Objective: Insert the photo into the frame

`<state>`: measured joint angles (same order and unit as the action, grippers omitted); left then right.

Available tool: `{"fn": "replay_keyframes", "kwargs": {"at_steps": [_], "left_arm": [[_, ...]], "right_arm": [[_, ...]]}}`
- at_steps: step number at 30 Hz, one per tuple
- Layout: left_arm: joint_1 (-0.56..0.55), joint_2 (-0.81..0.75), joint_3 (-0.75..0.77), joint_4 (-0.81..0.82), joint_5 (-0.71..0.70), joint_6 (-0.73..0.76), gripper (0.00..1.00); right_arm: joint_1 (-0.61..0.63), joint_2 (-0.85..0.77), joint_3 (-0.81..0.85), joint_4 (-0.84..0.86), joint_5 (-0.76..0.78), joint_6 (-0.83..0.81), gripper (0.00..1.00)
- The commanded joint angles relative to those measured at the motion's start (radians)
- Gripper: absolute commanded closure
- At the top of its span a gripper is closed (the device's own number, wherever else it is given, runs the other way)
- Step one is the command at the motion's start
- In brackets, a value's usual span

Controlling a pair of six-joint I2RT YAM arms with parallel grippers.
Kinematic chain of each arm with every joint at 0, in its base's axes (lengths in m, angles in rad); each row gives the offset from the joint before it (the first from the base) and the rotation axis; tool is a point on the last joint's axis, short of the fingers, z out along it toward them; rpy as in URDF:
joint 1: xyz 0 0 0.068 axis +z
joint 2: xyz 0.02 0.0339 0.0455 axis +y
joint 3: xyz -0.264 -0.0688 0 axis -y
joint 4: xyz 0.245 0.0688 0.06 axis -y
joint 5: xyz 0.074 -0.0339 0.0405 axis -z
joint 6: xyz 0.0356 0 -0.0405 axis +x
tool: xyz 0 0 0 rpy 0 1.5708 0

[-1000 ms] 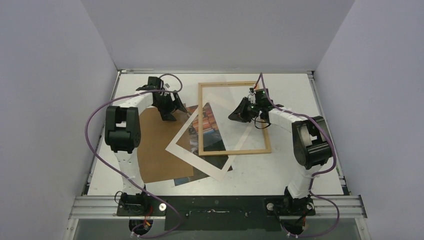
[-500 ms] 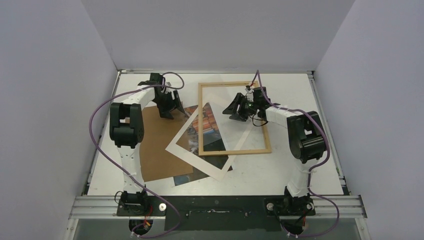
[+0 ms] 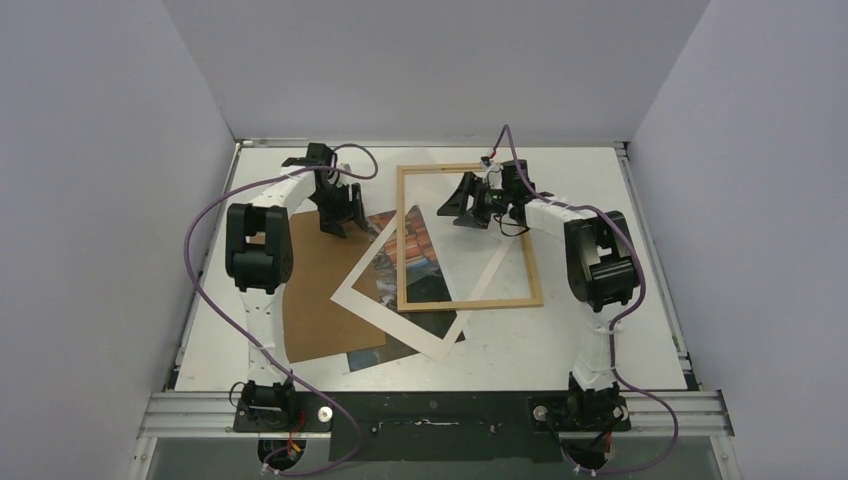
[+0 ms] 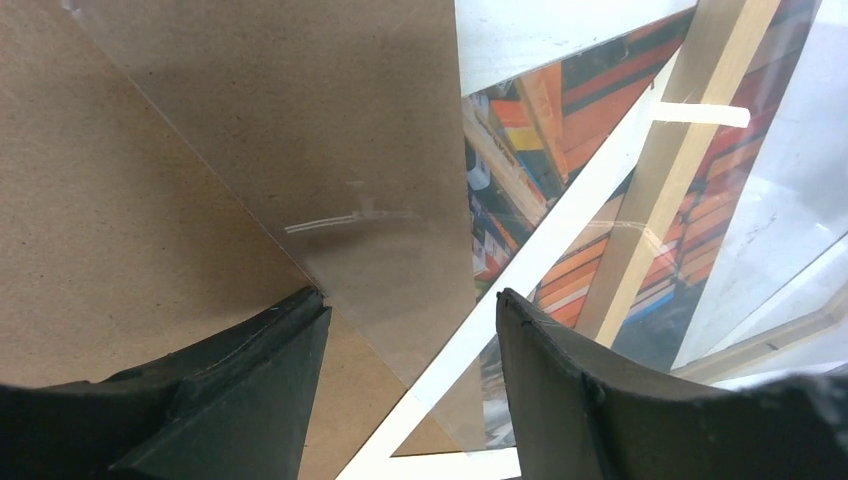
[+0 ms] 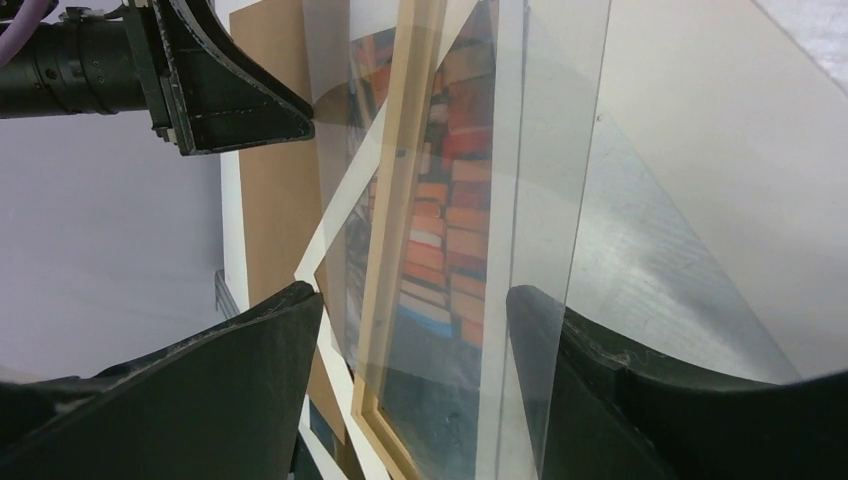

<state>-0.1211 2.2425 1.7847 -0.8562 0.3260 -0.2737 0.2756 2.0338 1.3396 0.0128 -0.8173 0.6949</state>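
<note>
Photo (image 3: 395, 262) lies mid-table beneath the tilted white mat (image 3: 400, 325) and the frame (image 3: 470, 302), at its left side. Farther back, 2 grippers hover with jaws spread: left gripper (image 3: 340, 224) over the brown board (image 3: 320, 300) at its far corner, right gripper (image 3: 455, 206) above the frame's far end.

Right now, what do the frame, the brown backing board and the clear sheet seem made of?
Frame: pale bare-looking wood, matte tan rails. Backing board: brown cardboard or fibreboard, matte, finely speckled. Clear sheet: glass or acrylic, can't tell which; glossy, board and photo show through it.
</note>
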Motion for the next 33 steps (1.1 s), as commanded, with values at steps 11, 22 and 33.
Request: {"fn": "replay_keyframes", "kwargs": {"at_steps": [11, 22, 33], "left_arm": [[-0.015, 0.099, -0.017, -0.022, -0.147, 0.090, 0.41], [-0.019, 0.112, -0.016, -0.018, -0.131, 0.101, 0.43], [-0.031, 0.123, -0.022, -0.018, -0.155, 0.112, 0.47]], "right_arm": [[-0.025, 0.136, 0.216, -0.080, -0.097, -0.110, 0.28], [-0.025, 0.233, 0.319, -0.026, -0.133, -0.043, 0.46], [-0.021, 0.324, 0.418, 0.104, -0.125, 0.027, 0.30]]}}
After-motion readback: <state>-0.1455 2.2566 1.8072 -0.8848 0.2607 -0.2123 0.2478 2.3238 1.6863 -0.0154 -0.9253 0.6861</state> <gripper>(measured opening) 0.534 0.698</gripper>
